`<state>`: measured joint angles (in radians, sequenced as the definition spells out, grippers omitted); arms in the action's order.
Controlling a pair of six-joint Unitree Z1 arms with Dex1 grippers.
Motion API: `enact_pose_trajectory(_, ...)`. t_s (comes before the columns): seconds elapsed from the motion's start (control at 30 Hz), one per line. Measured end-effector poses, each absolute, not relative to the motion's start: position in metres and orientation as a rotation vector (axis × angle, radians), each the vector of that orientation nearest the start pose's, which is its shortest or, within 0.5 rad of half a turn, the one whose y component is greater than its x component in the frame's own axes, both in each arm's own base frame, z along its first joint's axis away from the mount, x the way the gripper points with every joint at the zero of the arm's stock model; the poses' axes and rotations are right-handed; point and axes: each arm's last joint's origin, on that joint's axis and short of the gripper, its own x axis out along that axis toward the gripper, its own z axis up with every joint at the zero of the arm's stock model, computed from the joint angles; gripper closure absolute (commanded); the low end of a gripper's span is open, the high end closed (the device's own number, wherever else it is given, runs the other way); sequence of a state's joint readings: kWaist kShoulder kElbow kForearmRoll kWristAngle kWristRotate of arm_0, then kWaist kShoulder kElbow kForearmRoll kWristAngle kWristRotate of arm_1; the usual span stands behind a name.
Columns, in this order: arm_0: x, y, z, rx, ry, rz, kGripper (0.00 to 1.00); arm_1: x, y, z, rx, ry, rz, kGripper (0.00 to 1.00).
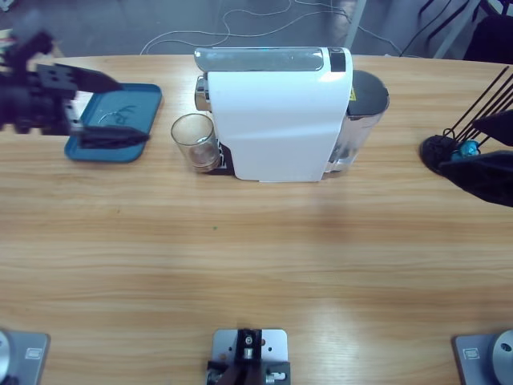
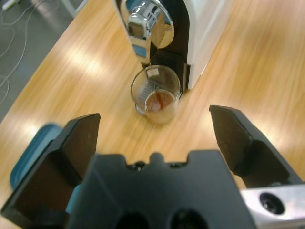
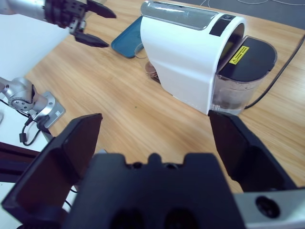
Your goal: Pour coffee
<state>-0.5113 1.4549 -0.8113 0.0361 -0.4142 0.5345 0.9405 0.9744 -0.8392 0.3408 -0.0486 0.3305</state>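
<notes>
A: How far along?
B: The coffee lies shallow in the glass under the machine's spout; brewing looks finished, pouring remains.
A: Grippers?
B: Left gripper beside the glass, spread wide, empty. Right gripper likewise wide and empty.

From my right wrist I see a yellow warning sticker in the upper right, on the white coffee machine's dark rear; its print is too small to read.
</notes>
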Motion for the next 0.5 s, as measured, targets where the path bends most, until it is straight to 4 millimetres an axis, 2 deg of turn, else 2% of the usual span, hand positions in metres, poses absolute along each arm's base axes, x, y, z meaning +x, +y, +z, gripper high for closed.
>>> enact_pose_trajectory(0.23, 0.241, -0.159, 0.246, 0.529, 0.371, -1.139, 0.018, 0.08, 0.105, 0.365, 0.068, 0.573, 0.789, 0.004)
enact_pose_trajectory(0.5, 0.255, -0.168, 0.228, 0.518, 0.342, -1.171, 0.018, 0.079, 0.105, 0.363, 0.065, 0.578, 0.788, 0.004)
